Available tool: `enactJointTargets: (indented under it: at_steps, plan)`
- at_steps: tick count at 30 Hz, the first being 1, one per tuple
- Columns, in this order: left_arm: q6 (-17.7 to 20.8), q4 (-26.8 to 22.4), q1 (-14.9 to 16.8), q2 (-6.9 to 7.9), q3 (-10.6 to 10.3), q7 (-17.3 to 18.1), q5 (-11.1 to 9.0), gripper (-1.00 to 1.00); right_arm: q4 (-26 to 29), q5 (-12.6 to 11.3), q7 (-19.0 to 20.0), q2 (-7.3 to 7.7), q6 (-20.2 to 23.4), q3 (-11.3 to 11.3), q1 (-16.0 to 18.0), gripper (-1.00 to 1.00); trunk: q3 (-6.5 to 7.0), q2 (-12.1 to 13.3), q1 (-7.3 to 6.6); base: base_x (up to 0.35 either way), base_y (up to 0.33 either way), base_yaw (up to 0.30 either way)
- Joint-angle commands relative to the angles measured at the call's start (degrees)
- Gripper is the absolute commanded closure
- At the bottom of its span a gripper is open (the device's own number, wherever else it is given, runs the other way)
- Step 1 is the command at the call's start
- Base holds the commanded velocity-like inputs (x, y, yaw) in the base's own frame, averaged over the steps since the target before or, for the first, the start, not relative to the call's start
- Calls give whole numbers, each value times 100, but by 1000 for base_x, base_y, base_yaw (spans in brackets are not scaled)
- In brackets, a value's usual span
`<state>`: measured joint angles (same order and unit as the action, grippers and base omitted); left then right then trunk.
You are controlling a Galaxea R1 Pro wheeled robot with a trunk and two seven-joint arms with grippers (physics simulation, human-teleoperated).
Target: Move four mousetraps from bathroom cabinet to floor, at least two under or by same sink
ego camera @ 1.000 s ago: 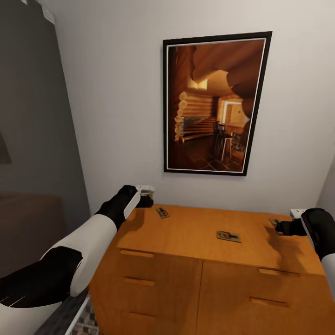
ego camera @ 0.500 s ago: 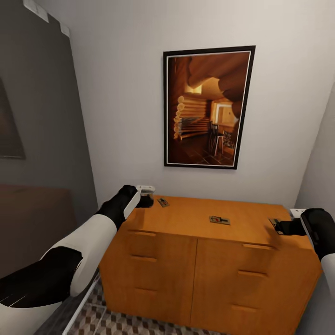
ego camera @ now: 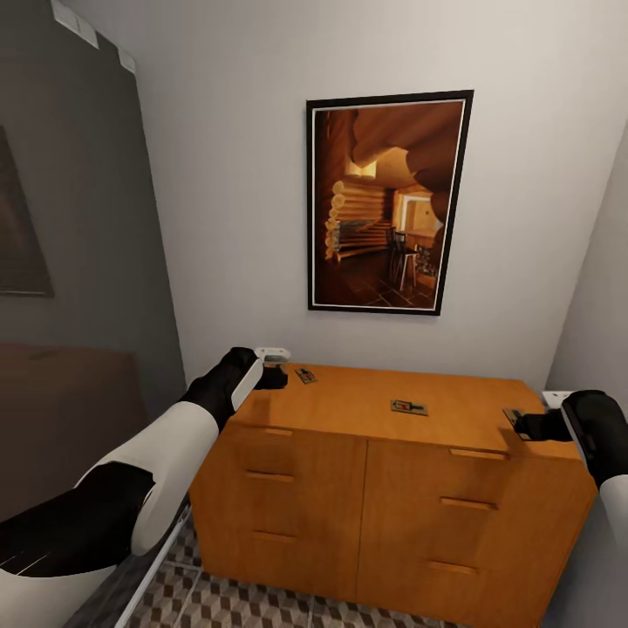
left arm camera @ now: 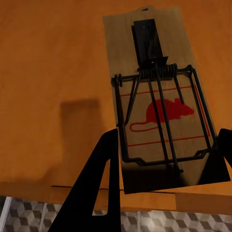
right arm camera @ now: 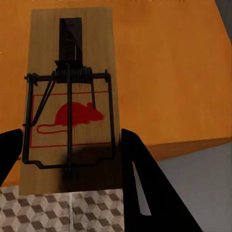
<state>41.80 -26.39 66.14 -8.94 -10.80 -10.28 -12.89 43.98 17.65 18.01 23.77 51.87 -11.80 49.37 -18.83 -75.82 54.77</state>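
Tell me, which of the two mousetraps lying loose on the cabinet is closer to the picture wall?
The mousetrap by the left end effector, near the cabinet's back corner. The other loose mousetrap lies mid-top, further forward.

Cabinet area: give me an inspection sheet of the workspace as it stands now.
Surface: the cabinet has a smooth orange-brown top and closed drawer fronts.
Job's things: two mousetraps lie loose on the top, one near the back left and one near the middle. Another is in the left gripper, another in the right gripper.
Clutter: nothing seen.
Grippers: the left gripper is at the cabinet's left end, shut on a mousetrap; the right gripper is at its right end, shut on a mousetrap.
Cables: nothing seen.
Surroundings: a framed picture hangs on the wall above; cube-pattern bathroom floor shows below the cabinet.
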Motion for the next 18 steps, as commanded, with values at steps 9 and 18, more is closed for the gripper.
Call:
enactJointTargets:
  at_steps: [9, 18]
  plan:
    - [16, -11, 4, 1, -39, -44, -43, 100, -18, 30, 44, -10, -233, -15, 4, 100, -8, -4, 0, -1, 0, 0]
    - [12, -7, 4, 5, -37, -45, -45, 100, -21, 33, 51, -10, -254, -11, 3, 100, -8, -4, 0, 0, 0, 0]
